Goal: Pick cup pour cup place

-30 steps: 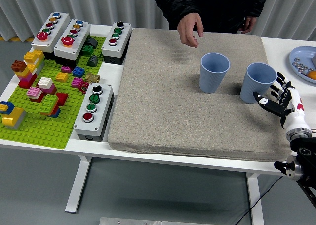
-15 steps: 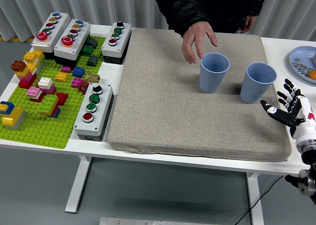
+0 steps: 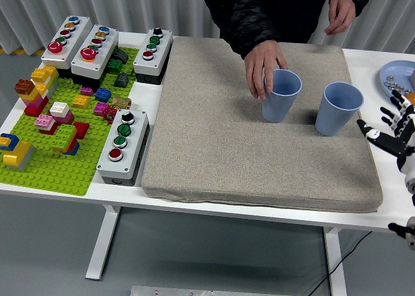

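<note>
Two blue cups are seen upright on the grey mat (image 3: 259,140). The right cup (image 3: 338,108) stands just left of the robot's right hand (image 3: 397,134), apart from it; its inside is seen only in part and nothing is made out in it. The left cup (image 3: 281,95) stands farther to the left of that hand, and it is touched at its rim and side by the person's hand (image 3: 262,67), whose fingers are laid against its left wall. What it holds cannot be told.

The right hand is held at the picture's right edge, beside the mat's right border, with its fingers spread and nothing grasped. Beyond it, at the far right of the white tabletop (image 3: 389,198), a blue plate (image 3: 393,75) is seen with small metal pieces and an orange item in it.

Compared with half a second ago, the right hand has been drawn back to the right, away from the right cup, and the person's hand has been brought down onto the left cup. The person's other hand (image 3: 341,14) has been raised.
</note>
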Motion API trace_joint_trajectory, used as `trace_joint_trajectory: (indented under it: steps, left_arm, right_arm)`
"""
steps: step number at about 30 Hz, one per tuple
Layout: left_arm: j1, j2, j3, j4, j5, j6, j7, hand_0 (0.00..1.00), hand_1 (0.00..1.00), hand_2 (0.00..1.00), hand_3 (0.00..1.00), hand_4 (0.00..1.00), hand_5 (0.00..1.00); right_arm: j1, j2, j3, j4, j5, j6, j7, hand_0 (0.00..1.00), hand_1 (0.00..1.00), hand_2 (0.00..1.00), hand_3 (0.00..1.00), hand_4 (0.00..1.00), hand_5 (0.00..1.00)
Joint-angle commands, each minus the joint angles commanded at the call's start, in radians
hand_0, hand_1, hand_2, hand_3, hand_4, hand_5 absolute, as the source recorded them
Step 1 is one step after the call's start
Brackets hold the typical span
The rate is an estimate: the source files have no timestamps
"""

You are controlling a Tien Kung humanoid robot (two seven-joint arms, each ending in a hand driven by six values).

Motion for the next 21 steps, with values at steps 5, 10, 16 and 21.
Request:
trace_joint_trajectory:
  steps: [5,10,16,21]
  left_arm:
    - [-0.003,0.003,-0.002,0.0,0.003,0.001,0.0,0.759,0.804,0.844,0.76,0.512,0.954]
    - [-0.004,0.003,0.0,0.0,0.002,0.002,0.0,0.759,0.804,0.844,0.76,0.512,0.954]
    - [-0.009,0.002,0.006,0.0,-0.003,0.002,-0.001,0.76,0.805,0.844,0.76,0.511,0.953]
    - [-0.013,0.002,0.017,0.0,-0.012,0.001,-0.004,0.76,0.805,0.844,0.759,0.512,0.957]
  right_arm:
    - [0.106,-0.02,0.06,-0.006,0.003,0.001,-0.004,0.908,0.843,0.955,0.917,0.841,0.224]
    - [0.203,-0.019,0.112,-0.044,0.009,0.006,-0.004,0.908,0.843,0.955,0.917,0.841,0.224]
    - [0.294,-0.001,0.169,-0.107,0.021,0.0,0.015,0.906,0.84,0.946,0.912,0.838,0.228]
    - [0.343,-0.002,0.216,-0.171,0.042,0.039,-0.007,0.897,0.834,0.906,0.875,0.83,0.249]
